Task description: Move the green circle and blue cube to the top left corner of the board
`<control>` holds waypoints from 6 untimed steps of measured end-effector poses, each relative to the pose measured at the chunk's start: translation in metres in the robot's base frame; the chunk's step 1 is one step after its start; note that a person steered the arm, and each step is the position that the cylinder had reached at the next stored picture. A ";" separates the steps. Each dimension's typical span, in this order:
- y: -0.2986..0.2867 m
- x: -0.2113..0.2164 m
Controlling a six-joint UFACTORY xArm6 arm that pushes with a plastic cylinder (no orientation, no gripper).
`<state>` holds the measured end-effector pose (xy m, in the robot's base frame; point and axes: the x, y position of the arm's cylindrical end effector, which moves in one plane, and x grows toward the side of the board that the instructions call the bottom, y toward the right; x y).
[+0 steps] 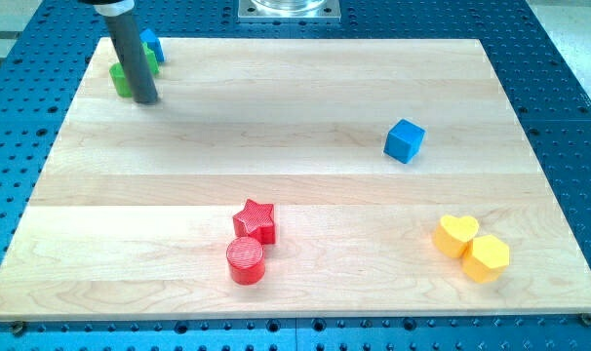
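Observation:
My tip (146,99) rests on the wooden board (295,185) near its top left corner. A green block (123,78), partly hidden behind the rod, sits just left of the tip and seems to touch the rod; its shape is hard to make out. A blue block (154,44) peeks out behind the rod at the very top left, close above the green one. A blue cube (404,140) lies alone to the right of the board's centre, far from the tip.
A red star (256,221) and a red cylinder (245,260) sit together at the bottom centre. A yellow heart (456,235) and a yellow hexagon (486,258) touch at the bottom right. A metal arm base (289,10) stands beyond the top edge.

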<state>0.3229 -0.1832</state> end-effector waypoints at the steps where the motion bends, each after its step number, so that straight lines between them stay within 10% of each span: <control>1: 0.089 -0.004; 5: 0.413 0.070; 6: 0.378 0.098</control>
<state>0.4212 0.1950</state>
